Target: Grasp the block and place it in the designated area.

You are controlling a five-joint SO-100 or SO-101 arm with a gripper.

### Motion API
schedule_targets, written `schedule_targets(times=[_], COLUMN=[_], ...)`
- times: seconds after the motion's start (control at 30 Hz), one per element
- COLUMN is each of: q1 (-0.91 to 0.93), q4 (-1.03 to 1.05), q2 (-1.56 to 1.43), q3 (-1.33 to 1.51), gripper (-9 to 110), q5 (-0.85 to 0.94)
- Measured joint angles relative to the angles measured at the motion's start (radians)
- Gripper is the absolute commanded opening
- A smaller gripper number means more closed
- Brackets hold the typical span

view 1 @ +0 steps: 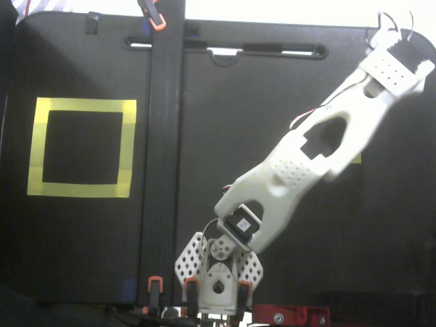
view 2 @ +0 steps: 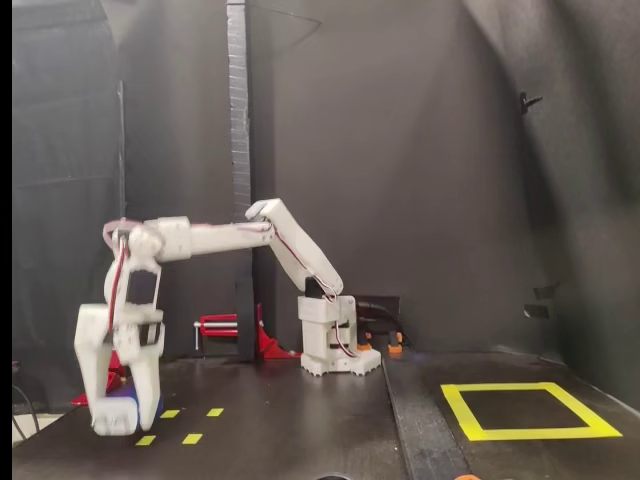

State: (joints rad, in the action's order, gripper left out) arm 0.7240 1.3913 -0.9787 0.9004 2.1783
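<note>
In the side fixed view my white gripper (view 2: pixel 121 424) hangs at the far left, a little above the black table, pointing down. It is shut on the block (view 2: pixel 134 405), a small dark-blue piece between the fingers, blurred by motion. The designated area is a square of wide yellow tape, lying at the right front in the side fixed view (view 2: pixel 530 434) and at the left in the top fixed view (view 1: pixel 82 107), far from the gripper. In the top fixed view the wrist (view 1: pixel 394 67) covers the gripper and the block.
A tall black post (view 2: pixel 238 150) stands beside the arm's base (view 2: pixel 330 348) and a flat bar on the table crosses the top fixed view as a dark strip (view 1: pixel 165 136). Small yellow marks (view 2: pixel 190 438) lie on the table under the gripper. A red clamp (view 2: pixel 225 325) sits behind.
</note>
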Motion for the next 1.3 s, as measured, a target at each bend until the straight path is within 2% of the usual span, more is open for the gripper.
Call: schedule_targets(times=[0.57, 1.13, 1.3], q1=[-0.011, -0.041, -0.075], q4=[0.184, 0.229, 0.213], q2=[-0.190, -0.233, -0.331], q3=[0.000, 0.003, 0.130], gripper=[21, 21, 21], q5=[-0.026, -0.052, -0.084])
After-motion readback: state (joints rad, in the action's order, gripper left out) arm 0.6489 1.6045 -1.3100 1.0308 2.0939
